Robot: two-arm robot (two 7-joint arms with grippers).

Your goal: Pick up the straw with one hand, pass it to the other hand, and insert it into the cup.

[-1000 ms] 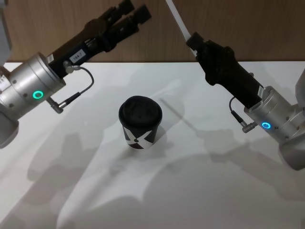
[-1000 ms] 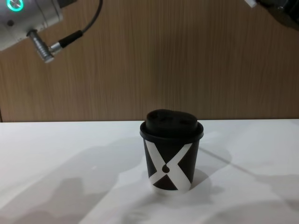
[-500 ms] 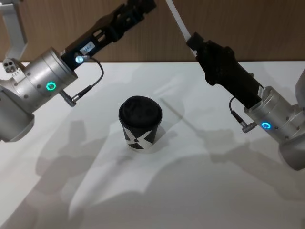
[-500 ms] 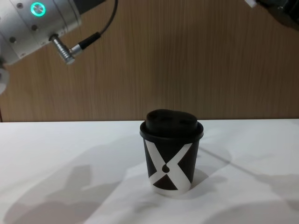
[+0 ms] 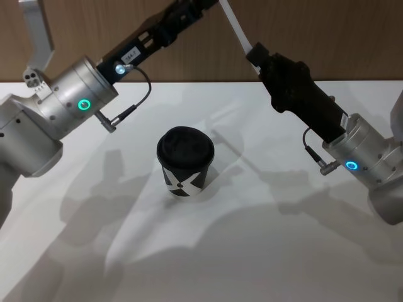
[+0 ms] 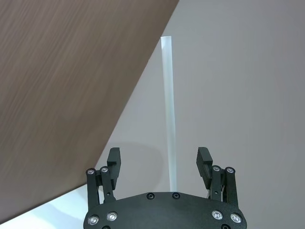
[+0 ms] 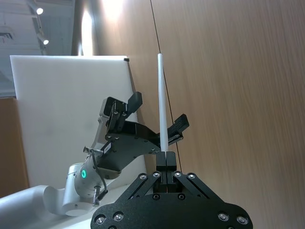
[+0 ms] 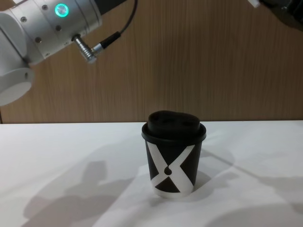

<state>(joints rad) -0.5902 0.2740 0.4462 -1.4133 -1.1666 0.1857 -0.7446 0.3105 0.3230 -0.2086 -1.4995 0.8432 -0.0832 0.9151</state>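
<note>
The straw (image 5: 235,24) is held well above the table (image 5: 296,251), with its long axis slanted. From the right gripper (image 5: 255,50) it is pointed upward and toward the robot's left. In the right wrist view it is seen running straight out from the fingertips, in line with the gripper. Its lower end is pinched between the right gripper's fingers, which are closed tightly on it, and its upper end is left free.

The left gripper (image 6: 159,156) is raised a little higher on the other side. Its fingers are spread wide and nothing is grasped by them. In the left wrist view the straw is seen passing through the gap between the two fingers, and neither finger is touched by it.

One straw, one cup and two grippers are counted. The straw is a thin, straight, white tube of even width, and a cleanly cut end is seen at its tip.

The cup (image 5: 184,162) is stood upright on the white table, below and between the two arms and well apart from the straw. It is black, marked with a bold white X, and closed with a black domed lid (image 8: 172,124). A wooden wall (image 8: 199,61) is seen behind the table.
</note>
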